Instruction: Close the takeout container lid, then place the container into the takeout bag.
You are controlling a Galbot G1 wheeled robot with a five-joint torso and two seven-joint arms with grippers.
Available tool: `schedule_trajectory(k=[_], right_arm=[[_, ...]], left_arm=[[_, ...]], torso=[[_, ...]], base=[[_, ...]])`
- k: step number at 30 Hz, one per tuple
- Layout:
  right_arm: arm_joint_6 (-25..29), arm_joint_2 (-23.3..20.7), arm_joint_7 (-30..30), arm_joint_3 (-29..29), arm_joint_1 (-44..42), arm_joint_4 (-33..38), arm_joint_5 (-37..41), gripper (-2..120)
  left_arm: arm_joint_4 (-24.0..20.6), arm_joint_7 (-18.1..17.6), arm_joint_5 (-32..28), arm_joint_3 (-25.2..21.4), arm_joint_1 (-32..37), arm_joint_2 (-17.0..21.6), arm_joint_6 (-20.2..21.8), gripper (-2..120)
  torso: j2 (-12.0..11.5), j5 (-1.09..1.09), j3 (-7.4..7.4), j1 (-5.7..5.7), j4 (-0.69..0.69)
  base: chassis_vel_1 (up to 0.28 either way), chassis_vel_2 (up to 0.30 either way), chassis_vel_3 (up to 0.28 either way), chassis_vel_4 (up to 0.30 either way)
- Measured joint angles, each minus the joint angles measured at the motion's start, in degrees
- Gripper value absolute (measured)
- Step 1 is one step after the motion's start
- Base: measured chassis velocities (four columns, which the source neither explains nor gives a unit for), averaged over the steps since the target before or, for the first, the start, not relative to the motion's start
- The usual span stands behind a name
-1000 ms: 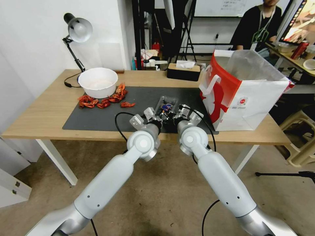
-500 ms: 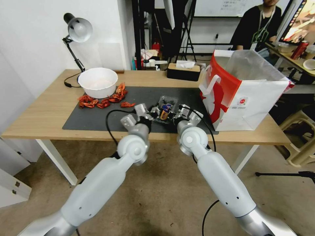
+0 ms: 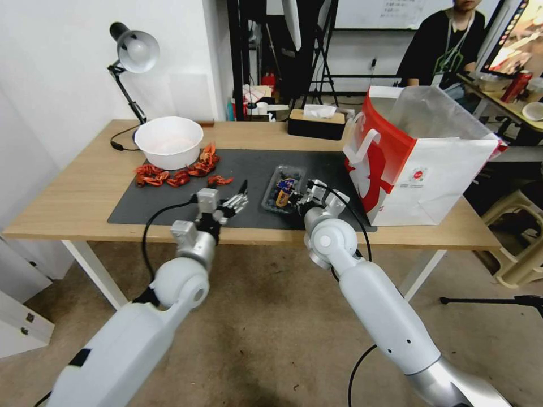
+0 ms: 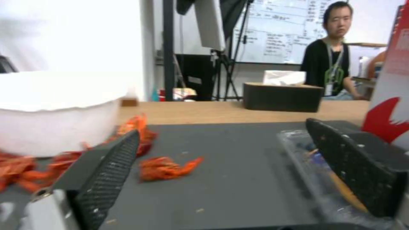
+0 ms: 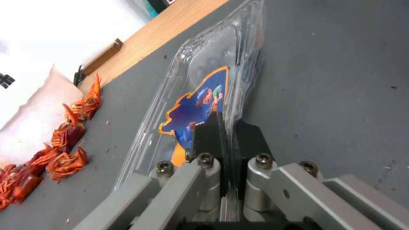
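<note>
Head view: right gripper clamped on the near edge of the takeout container, lid down flat over the dark berries. Flat on the grey mat, just ahead of the fingers. Left gripper off to the container's left, clear of it, fingers spread and holding nothing. Red crawfish scattered ahead and left of that claw, next to the white bowl. Takeout bag standing open to the right of the right claw, near but not touching. Black tissue box further back on the wooden table.

Left wrist view: both fingers wide apart, bare mat between them. Container half hidden behind one finger, apart from it as far as can be told. One crawfish just past the other finger, bowl beyond. Slice of the red-and-white bag at the edge.

Right wrist view: black pads pinched tight on the clear plastic rim, lid with its blue and orange sticker stretching away from the fingertips. Crawfish off to one side on the mat.
</note>
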Motion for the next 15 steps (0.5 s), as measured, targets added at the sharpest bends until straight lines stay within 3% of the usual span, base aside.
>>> schedule_trajectory(k=[5, 15], right_arm=[[0.0, -0.2, 0.1, 0.4, -0.1, 0.4, -0.1, 0], [0.0, -0.4, 0.0, 0.3, -0.1, 0.4, -0.4, 0]], left_arm=[[-1.1, 0.3, 2.5, -3.2, 4.2, 1.1, -1.6, 100], [-1.9, 0.6, 5.8, -9.1, 13.1, -0.3, -4.8, 100]], torso=[[0.0, 0.00, 0.01, 0.00, -0.01], [0.0, 0.01, 0.00, -0.01, 0.00]], base=[[0.000, 0.000, 0.000, 0.000], [0.000, 0.000, 0.000, 0.000]])
